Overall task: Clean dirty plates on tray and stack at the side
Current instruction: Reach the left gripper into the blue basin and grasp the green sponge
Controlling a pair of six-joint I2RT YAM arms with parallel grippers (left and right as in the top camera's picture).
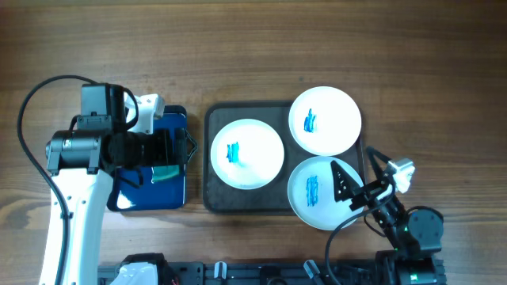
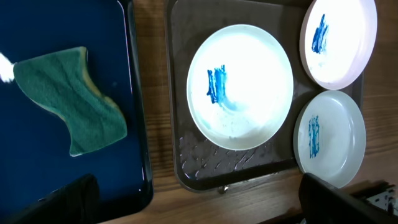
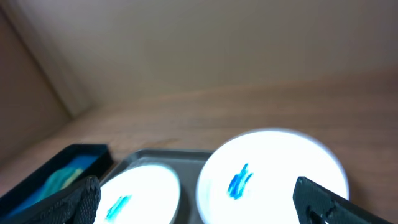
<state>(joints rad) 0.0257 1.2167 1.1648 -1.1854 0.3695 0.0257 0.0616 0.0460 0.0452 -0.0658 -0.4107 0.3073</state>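
Observation:
Three dirty plates, white with blue smears, lie on the dark grey tray (image 1: 218,198): one at the left (image 1: 247,153), one at the back right (image 1: 325,119), and one at the front right (image 1: 317,192) overhanging the rim. My left gripper (image 1: 186,150) is open and empty above the gap between the blue tray and the grey tray. In the left wrist view (image 2: 199,208) its fingers frame the left plate (image 2: 239,87). My right gripper (image 1: 358,176) is open and empty over the front right plate's right edge. The right wrist view shows two plates (image 3: 273,171) (image 3: 134,196).
A glossy dark blue tray (image 1: 170,198) lies left of the grey tray, partly under my left arm. A green sponge (image 2: 71,99) rests on it. Bare wooden table (image 1: 253,47) extends behind both trays.

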